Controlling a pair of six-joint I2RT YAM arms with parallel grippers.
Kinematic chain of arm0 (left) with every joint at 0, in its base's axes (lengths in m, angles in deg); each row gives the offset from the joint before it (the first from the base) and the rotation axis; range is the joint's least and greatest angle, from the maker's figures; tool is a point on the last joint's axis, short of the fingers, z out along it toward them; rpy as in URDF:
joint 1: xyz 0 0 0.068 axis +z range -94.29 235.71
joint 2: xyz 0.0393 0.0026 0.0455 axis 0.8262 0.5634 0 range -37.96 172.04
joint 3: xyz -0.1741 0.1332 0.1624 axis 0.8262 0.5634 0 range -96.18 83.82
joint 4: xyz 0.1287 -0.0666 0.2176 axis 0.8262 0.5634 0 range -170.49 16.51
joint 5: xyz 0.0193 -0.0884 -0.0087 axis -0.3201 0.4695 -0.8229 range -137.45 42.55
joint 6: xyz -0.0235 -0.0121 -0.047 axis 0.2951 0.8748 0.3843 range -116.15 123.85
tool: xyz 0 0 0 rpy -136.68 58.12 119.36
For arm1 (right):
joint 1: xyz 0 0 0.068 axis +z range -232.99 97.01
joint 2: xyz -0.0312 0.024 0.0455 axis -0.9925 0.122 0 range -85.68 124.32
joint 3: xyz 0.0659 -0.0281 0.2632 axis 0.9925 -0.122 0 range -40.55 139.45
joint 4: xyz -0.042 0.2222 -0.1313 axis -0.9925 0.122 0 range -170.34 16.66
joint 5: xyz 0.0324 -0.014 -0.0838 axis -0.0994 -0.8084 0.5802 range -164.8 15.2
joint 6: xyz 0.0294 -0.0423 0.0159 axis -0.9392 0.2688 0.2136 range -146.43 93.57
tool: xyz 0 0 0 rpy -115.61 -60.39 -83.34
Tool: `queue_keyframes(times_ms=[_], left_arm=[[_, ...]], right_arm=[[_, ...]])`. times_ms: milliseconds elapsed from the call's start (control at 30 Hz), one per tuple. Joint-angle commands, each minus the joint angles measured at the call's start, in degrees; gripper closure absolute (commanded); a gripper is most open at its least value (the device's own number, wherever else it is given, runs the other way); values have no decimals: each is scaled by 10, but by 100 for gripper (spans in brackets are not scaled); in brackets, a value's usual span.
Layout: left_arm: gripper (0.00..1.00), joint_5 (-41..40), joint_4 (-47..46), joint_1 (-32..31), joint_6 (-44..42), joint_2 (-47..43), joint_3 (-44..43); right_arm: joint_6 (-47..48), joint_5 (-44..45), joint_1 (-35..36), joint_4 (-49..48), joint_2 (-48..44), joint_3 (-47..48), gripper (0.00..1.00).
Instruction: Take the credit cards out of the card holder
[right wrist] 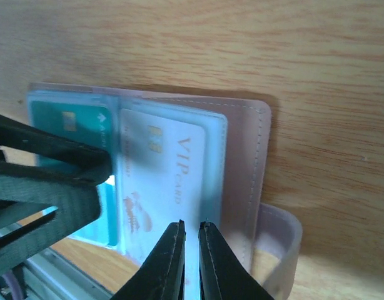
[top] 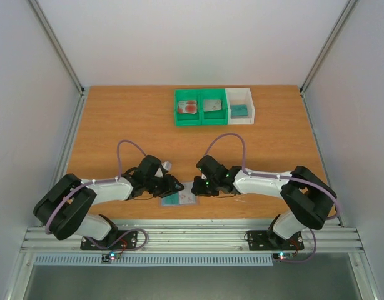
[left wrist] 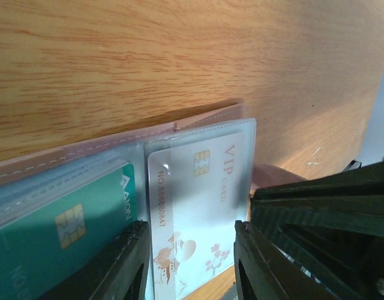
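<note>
Right wrist: card holder (right wrist: 245, 156) holds teal card (right wrist: 67, 122), white card (right wrist: 164, 178).

open card holder (top: 179, 200), left gripper (top: 177, 185), right gripper (top: 199, 186)

Wooden counter (top: 117, 125) in a pale-walled booth, two trays at the far side.

Ahead of me the counter is orange-brown wood with a fine grain, closed in by plain grey-white walls (top: 23, 94) on the left, right and back. A green tray (top: 201, 121) with two compartments sits near the far edge, a little right of centre. A white tray (top: 251, 106) with a single compartment stands touching its right side, both squared to the back wall. Along the near edge runs a ribbed aluminium rail (top: 198, 237), and below it a narrow perforated strip (top: 154, 259).
</note>
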Motion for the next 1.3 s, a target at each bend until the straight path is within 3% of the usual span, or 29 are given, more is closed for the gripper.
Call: queue_keyframes(times_ms=[0,300,633,733,867,967,1267], left_arm=[[61,-16,11,0,-8,-5,-3],[61,-20,-18,1,2,-2,22],[70,1,-84,0,39,12,36],[75,6,-101,0,47,22,40],[91,6,-109,0,50,21,43],[99,3,-95,0,46,9,41],[100,-52,25,1,12,-60,25]], right_arm=[[3,-7,5,-16,33,1,90],[-22,-1,5,-40,58,-45,95],[-24,-3,5,-40,61,-44,96],[-26,-6,5,-44,64,-47,96],[-26,-5,5,-45,63,-49,96],[-26,-3,5,-45,64,-49,96],[-26,6,3,-36,58,-49,96]])
